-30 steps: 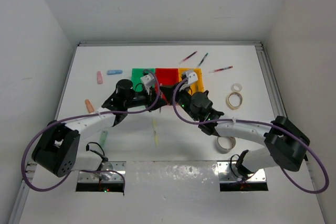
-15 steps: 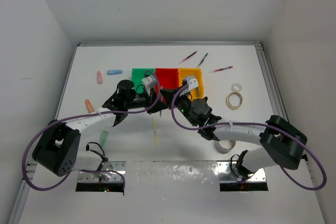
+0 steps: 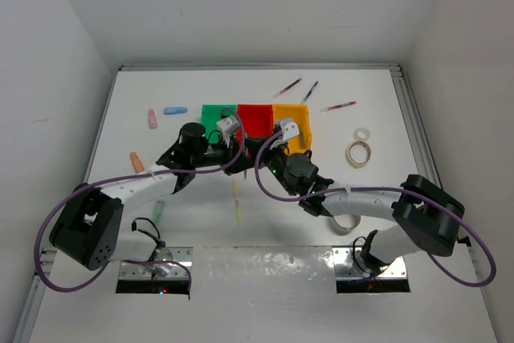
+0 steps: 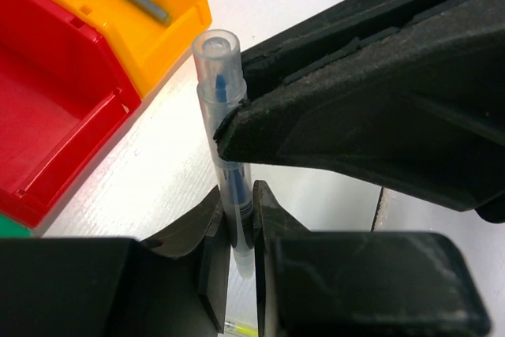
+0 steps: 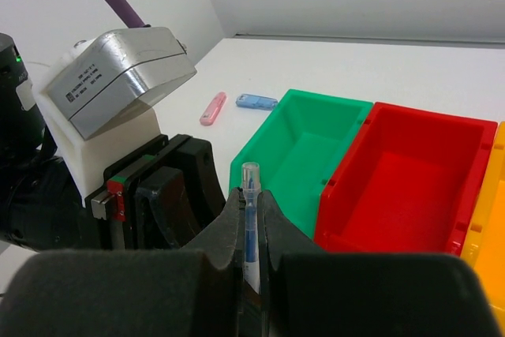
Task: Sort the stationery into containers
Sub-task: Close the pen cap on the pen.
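Between left gripper, right gripper, blue pen clamped

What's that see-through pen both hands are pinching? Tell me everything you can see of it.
The pen is a slim clear plastic tube with a blue core and a clear cap. It looks roughly upright, clamped low by the left hand and higher up by the right hand, with its capped end poking free. It is above the white table, near the red bin.

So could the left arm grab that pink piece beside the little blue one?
Probably not yet: the left gripper is shut on the blue pen, with the right gripper clamping it too. The pink piece lies unobstructed.
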`<state>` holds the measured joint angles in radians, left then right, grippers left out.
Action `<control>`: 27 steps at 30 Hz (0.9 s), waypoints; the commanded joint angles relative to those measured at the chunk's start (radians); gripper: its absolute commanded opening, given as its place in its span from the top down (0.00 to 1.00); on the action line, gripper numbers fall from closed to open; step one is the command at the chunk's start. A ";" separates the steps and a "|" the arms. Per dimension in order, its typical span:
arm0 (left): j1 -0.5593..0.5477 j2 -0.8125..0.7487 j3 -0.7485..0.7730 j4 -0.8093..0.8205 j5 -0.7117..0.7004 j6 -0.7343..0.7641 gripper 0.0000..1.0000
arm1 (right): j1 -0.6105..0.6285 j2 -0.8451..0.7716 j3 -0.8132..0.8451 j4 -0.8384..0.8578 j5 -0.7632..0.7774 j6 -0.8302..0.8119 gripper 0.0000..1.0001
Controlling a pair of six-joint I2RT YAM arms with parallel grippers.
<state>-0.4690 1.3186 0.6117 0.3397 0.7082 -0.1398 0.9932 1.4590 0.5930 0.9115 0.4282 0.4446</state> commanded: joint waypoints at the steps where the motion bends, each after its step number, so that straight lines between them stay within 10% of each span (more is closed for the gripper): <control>1: 0.027 -0.053 0.135 0.392 -0.012 0.003 1.00 | 0.090 0.106 -0.090 -0.407 -0.140 0.014 1.00; 15: 0.023 -0.050 0.132 0.329 0.027 0.028 1.00 | 0.101 0.087 -0.078 -0.430 -0.100 -0.010 1.00; 27: -0.014 -0.058 0.105 0.274 0.103 0.009 1.00 | 0.094 0.052 0.067 -0.542 -0.075 -0.107 0.81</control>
<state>-0.4629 1.3296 0.6140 0.2962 0.7197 -0.1310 1.0424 1.4685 0.6838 0.6468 0.4786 0.3630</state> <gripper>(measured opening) 0.112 0.187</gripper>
